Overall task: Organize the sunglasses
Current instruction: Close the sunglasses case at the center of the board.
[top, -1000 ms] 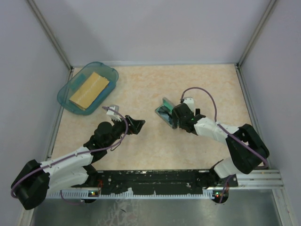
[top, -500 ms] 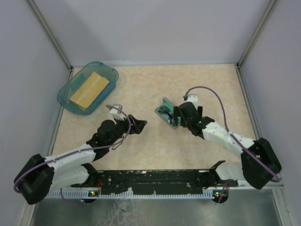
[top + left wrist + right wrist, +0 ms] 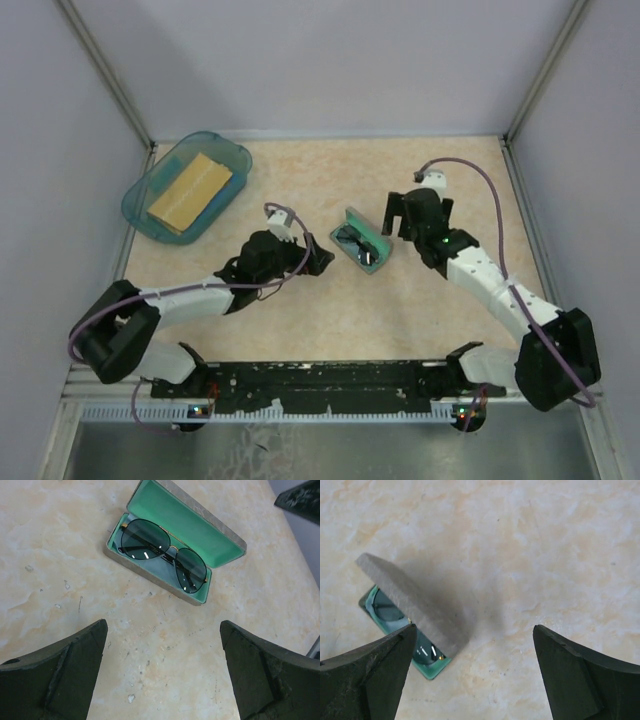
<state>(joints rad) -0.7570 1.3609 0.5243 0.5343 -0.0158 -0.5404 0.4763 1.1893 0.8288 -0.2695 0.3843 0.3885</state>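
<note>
Sunglasses [image 3: 163,555] seated in open case [image 3: 197,522]; right end effector [image 3: 475,628] withdrawn, left end effector [image 3: 163,627] advanced, both spread; closing remains.

even, bright light; soft shadows

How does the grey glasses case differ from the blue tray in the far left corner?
The case is small, grey outside and green inside, while the tray is clearly larger and translucent blue. The case has a hinged lid, standing open; the tray shows no lid. The case holds the sunglasses; the tray holds a tan rectangular block. Both are open on top, with one thing inside each.
</note>
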